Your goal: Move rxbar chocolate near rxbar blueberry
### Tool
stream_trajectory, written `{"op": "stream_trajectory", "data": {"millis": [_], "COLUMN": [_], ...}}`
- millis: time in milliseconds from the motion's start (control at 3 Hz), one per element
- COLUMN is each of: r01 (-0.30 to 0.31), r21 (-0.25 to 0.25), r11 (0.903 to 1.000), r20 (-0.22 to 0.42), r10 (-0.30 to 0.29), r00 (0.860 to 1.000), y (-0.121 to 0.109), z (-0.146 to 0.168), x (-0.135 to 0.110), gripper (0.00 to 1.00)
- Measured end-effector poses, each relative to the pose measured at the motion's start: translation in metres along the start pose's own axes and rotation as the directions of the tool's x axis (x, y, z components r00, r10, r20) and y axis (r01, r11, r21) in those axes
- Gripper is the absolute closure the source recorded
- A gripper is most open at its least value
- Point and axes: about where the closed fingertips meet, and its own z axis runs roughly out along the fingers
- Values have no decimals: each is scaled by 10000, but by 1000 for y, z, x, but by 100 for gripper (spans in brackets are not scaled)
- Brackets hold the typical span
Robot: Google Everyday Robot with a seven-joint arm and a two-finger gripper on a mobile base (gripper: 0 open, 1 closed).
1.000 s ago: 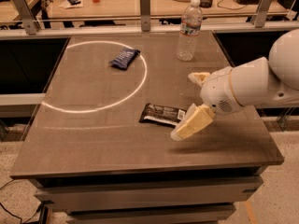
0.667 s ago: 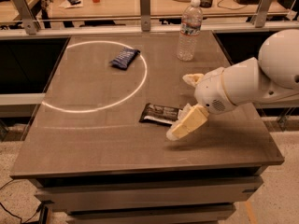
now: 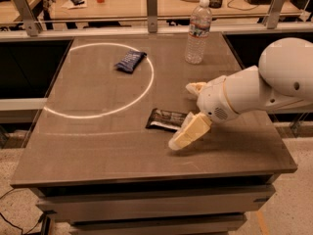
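The rxbar chocolate (image 3: 163, 120), a dark brown-black wrapper, lies flat on the table right of centre. The rxbar blueberry (image 3: 130, 60), a dark blue crinkled wrapper, lies farther back and to the left, inside the bright ring of light. My gripper (image 3: 190, 111) is at the right end of the chocolate bar, low over the table. It is open: one cream finger (image 3: 195, 88) is behind the bar's end and the other (image 3: 188, 131) is in front of it. The bar's right end is partly hidden by the front finger.
A clear water bottle (image 3: 198, 31) stands upright at the back right of the grey-brown table (image 3: 98, 146). A railing and a cluttered desk lie behind the table. The table's front edge is close to the front finger.
My gripper and arm have shifted left, closer around the right end of the chocolate bar. The bars and the bottle have not moved.
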Motion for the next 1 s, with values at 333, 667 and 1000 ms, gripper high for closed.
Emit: {"op": "stream_trajectory", "data": {"millis": [333,667,1000], "r01": [109,192,285], "r21": [-81,-174,-212], "r11": [9999,9997,9994], "r20": [95,108,56], "r10": [-108,-190,-284], "r00": [9999,9998,9996], "y": [6,9,11], "z": [8,14,18], "x": [1,3,5], "gripper": [0,0,19]}}
